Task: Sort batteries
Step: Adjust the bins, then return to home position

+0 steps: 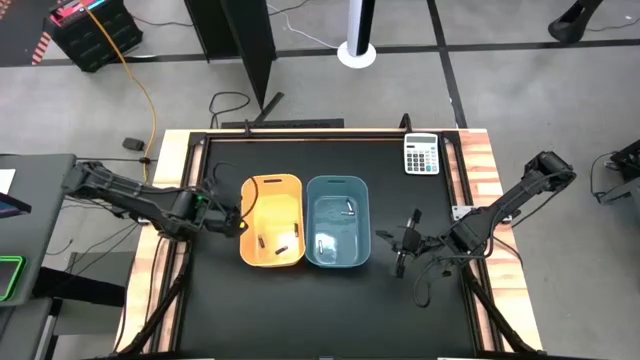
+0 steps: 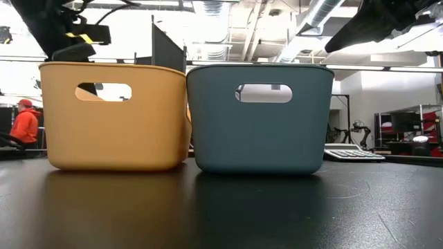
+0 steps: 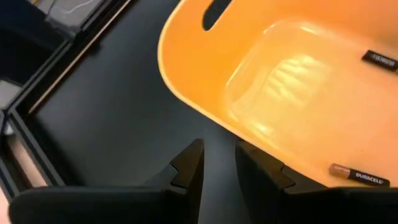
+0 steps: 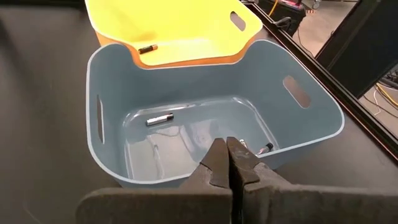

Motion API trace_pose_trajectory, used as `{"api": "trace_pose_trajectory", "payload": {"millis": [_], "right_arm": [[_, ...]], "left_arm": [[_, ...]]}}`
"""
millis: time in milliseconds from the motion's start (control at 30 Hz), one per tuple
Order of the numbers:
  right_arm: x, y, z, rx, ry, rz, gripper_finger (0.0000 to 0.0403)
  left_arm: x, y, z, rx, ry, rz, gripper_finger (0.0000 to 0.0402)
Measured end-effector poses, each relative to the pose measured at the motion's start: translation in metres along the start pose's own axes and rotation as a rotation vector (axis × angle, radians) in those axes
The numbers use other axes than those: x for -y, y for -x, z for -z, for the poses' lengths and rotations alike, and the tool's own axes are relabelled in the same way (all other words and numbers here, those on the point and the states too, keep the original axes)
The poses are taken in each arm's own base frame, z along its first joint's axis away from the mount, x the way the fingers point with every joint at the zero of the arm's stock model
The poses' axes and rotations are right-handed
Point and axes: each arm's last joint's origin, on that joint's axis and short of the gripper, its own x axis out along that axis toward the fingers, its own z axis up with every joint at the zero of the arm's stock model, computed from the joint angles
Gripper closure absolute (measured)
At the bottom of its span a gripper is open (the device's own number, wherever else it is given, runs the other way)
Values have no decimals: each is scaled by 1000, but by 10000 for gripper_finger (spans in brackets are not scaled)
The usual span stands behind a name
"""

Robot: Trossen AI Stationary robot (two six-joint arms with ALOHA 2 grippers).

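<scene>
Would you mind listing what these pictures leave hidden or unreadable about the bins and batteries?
- Low view: the walls of the orange bin and blue bin hide every battery inside.
- High view: batteries in the orange bin and blue bin are too small to count or type.
- Left wrist view: one dark battery is cut by the picture's edge.
- Right wrist view: the right gripper fingers cover part of the blue bin's floor.

Empty end effector, orange bin, batteries

Orange bin and blue bin touching side by side, mid black bench. Calculator at far right corner of my bench. Person in red hoodie in room beyond.
</scene>
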Motion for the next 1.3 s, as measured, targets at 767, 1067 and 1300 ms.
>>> {"api": "trace_pose_trajectory", "payload": {"millis": [767,1067,1300], "right_arm": [[-12,7,-11,106,96,-73,403],[-14,-2,-37,336,286,-327,403],[48,-9,6,463,189,-303,403]], "left_arm": [[-2,25,-9,210,-70,201,315],[1,62,-11,671,-228,437,315],[-16,42,20,741,-182,504,315]]}}
